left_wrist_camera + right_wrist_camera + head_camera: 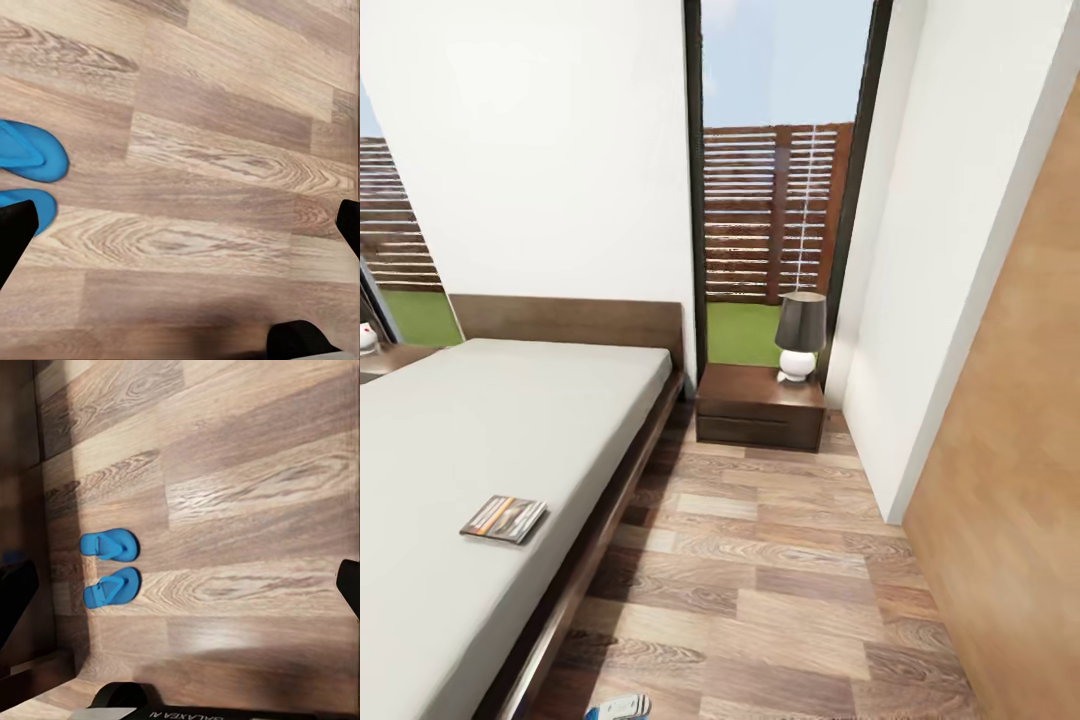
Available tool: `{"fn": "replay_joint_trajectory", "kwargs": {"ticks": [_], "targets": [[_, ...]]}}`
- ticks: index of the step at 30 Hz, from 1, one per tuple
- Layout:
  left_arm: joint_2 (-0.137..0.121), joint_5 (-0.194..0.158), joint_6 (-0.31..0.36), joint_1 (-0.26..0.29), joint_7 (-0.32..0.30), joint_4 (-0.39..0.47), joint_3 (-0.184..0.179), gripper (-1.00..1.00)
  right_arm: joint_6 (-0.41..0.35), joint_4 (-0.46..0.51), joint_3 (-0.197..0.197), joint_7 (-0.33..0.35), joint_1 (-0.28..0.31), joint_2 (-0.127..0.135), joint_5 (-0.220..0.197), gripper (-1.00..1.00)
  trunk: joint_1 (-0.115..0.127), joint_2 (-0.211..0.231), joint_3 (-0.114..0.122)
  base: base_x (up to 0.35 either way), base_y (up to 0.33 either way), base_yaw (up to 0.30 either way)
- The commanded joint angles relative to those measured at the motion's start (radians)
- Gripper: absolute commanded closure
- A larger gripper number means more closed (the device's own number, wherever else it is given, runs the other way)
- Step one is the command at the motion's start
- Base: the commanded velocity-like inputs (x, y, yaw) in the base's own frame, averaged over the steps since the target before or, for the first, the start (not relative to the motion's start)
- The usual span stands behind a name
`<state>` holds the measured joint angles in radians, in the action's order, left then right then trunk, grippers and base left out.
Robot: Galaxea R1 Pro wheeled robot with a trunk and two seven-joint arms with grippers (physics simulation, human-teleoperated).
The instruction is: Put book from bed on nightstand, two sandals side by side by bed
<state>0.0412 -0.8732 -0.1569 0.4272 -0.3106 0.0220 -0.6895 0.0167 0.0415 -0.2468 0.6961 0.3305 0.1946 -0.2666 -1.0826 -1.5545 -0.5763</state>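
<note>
The book (503, 519) was located near the bed (480, 440) edge; open floor (760, 560) adjoined the nightstand (760, 405). Both sandals (110, 566) were positioned side by side. Both tools were spread wide, nothing grasped.

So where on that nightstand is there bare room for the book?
The nightstand top is bare on its left and front, toward the bed. Its back right corner holds the lamp. The book lies near the bed's edge.
</note>
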Motion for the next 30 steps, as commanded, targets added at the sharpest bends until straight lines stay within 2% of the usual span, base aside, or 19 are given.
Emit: {"fn": "replay_joint_trajectory", "kwargs": {"ticks": [1, 30], "targets": [[0.000, -0.009, -0.004, 0.001, -0.004, -0.002, -0.008, -1.00, 0.002, -0.002, 0.000, 0.003, 0.001, 0.000, -0.003, -1.00, 0.000, -0.001, -0.001, 0.000, 0.000, -0.300], [0.000, -0.009, -0.006, 0.001, -0.004, -0.002, -0.008, -1.00, 0.002, -0.002, 0.000, 0.004, 0.001, 0.000, -0.003, -1.00, 0.000, -0.001, 0.011, 0.000, 0.000, -0.300]]}}
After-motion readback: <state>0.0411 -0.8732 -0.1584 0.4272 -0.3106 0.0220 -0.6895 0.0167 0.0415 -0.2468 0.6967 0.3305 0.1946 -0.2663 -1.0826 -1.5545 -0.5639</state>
